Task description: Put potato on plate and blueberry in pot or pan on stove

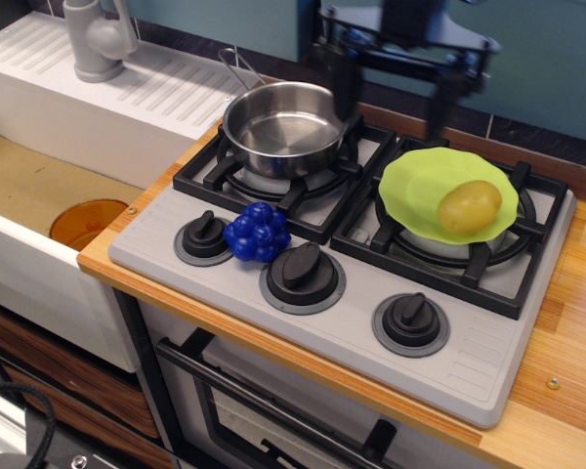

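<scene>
One smooth yellow-tan potato point(469, 206) lies on the lime-green plate point(417, 191); gripper point(398, 86) spread, empty.

My gripper point(396, 83) is up at the top of frame, motion-blurred. Jaws spread wide, pointing down, nothing between them. Left finger point(345, 83) and right finger point(446, 98) both show as dark vertical bars under the wide black crossbar. Wrist and arm above are cut off by the top edge.
</scene>
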